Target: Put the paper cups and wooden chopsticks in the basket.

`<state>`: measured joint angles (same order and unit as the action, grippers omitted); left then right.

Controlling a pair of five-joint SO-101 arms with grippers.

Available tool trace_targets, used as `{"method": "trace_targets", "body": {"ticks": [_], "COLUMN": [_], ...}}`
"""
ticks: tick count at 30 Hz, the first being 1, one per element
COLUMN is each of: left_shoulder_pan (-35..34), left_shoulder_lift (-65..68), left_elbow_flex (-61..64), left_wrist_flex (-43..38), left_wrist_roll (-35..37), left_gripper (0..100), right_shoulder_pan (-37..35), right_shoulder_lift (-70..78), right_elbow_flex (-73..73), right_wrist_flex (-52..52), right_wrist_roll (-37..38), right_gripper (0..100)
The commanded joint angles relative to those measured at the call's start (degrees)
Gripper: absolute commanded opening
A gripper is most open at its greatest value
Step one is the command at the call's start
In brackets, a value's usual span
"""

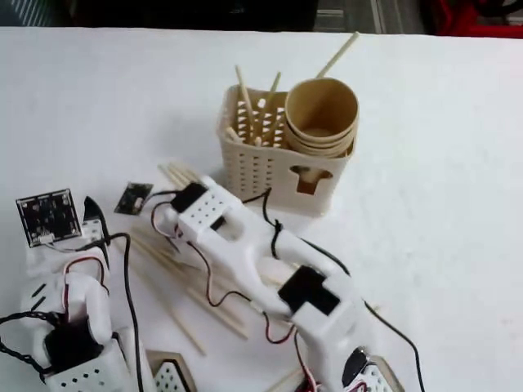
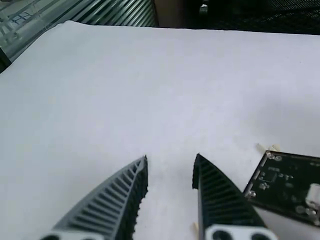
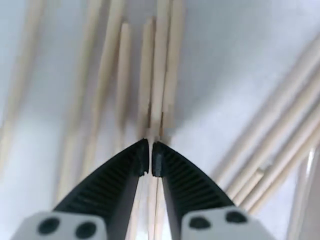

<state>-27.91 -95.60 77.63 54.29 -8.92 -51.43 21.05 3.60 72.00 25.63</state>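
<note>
I'm looking down on the white table (image 1: 441,204). The basket (image 1: 270,175) stands mid-table, with stacked paper cups (image 1: 323,114) in one side and several upright chopsticks (image 1: 245,94) beside them. Beyond the basket the table ends at a dark room, where I see something red (image 1: 474,16) off to one end. My left wrist camera picks up a ribbed panel (image 2: 115,12) past that edge.

Loose chopsticks (image 1: 184,306) lie scattered on the near side of the basket, towards the arms. The right gripper (image 3: 150,157) is clenched, tips almost touching, right over one loose chopstick (image 3: 160,75). I can't tell if it's pinching it.

The left gripper (image 2: 170,158) is released and hangs over bare table (image 2: 150,90), well away from the basket, with a small circuit board (image 2: 287,187) just beside it.
</note>
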Motion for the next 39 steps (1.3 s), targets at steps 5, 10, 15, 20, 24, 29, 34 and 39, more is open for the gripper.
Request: {"method": "trace_targets", "body": {"ticks": [5, 10, 15, 20, 24, 29, 34, 39], "left_shoulder_pan": [-0.5, -0.5, -0.5, -0.5, -0.5, -0.5, -0.5, -0.5], "left_shoulder_lift": [-0.4, -0.4, -0.4, -0.4, -0.4, -0.4, -0.4, -0.4], "left_elbow_flex": [-0.4, -0.4, -0.4, -0.4, -0.4, -0.4, -0.4, -0.4], "left_wrist_flex": [-1.1, -1.1, -1.1, -1.1, -1.1, -1.1, -0.4, -0.4], "left_wrist_roll": [0.7, 0.7, 0.7, 0.7, 0.7, 0.6, 0.5, 0.4], "left_gripper": [16, 16, 16, 16, 16, 16, 16, 16], "right_shoulder_pan": [1.5, -1.0, -3.5, -4.1, -4.1, -2.2, -1.9, -1.8], "right_shoulder_lift": [-9.6, -9.8, -7.9, -0.3, 5.1, 9.0, 10.0, 9.9], "right_elbow_flex": [2.5, 2.7, 2.8, 2.3, -0.4, -5.5, -6.3, -6.3], "right_wrist_flex": [0.7, 0.7, -0.7, -4.4, -5.2, -0.9, 0.2, 0.6], "right_wrist_roll": [0.2, -4.1, -6.4, -6.2, -6.2, -3.1, -2.9, -2.7], "right_gripper": [1.9, 6.3, 14.6, 14.8, 14.5, 7.2, 1.9, 1.9]}}
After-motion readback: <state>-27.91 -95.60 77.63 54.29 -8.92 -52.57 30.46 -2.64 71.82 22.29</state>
